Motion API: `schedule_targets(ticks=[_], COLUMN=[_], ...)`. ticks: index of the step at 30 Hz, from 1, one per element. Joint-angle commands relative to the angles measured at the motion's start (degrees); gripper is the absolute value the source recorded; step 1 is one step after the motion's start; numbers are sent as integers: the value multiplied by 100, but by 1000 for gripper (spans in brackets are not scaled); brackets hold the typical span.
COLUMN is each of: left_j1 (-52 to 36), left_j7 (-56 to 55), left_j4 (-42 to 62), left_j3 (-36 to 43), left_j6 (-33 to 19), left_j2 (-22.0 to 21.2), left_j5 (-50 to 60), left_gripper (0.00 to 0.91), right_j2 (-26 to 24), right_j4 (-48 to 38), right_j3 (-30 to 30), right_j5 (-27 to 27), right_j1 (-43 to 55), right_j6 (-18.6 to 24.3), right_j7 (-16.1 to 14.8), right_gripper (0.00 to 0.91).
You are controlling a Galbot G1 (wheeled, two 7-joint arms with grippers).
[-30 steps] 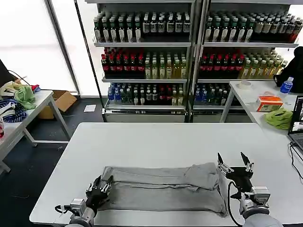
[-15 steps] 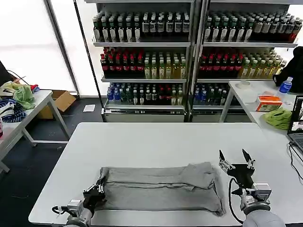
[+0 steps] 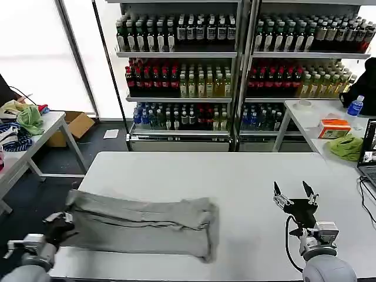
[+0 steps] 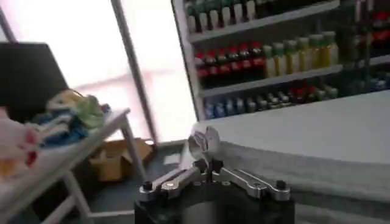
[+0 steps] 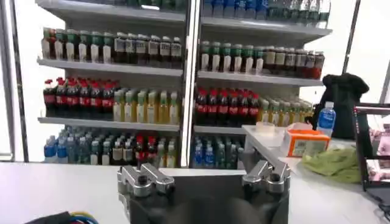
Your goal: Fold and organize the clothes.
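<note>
A light grey garment (image 3: pixel 141 226), folded into a long band, lies across the front left of the white table (image 3: pixel 235 176). Its left end reaches the table's left edge. There my left gripper (image 3: pixel 56 226) is shut on that end. The left wrist view shows a bunched fold of the grey garment (image 4: pixel 204 141) pinched in the left gripper (image 4: pixel 207 159), with the rest of the band (image 4: pixel 274 167) trailing over the tabletop. My right gripper (image 3: pixel 294 195) stands open above the front right of the table, fingers up, well clear of the garment. In its own view the right gripper (image 5: pixel 204 175) holds nothing.
A side table (image 3: pixel 50 126) at the left carries green cloths (image 3: pixel 29 117) and patterned fabric. Bottle shelves (image 3: pixel 235 70) fill the back. Another table (image 3: pixel 305 120) at the right holds an orange box (image 3: pixel 333 128), a green cloth (image 3: pixel 346 145) and a laptop (image 3: pixel 369 155).
My left gripper has dragged the garment well to the left, so its right end has left the right gripper's side. The right gripper has stayed nearly still and open.
</note>
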Motion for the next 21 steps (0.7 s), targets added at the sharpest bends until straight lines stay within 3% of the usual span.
schedule_targets(ticks=[1,5,15,21], left_j1=[-316,-305,-390,-465], left_j7=[218,257,141,83], left_j4=[1902,1562,833,309], left_j3=[-1666,-1393,200,892], left_j6=[-605,-567,-494,-199], left_j2=[2015,1754,462,102], left_j5=[848,996,1452,1477], left_gripper=[0,0,0,0], right_j2=[25,106,336,440], right_j4=[21,110,454,574], right_j3=[6,44,299,394], right_j5=[46,30,-55,-91], right_j1=[63,-54,-595,-739], right_j6=[-18,-21,-15,-11], right_j7=[6,11,31,46], right_gripper=[907,907,907,907])
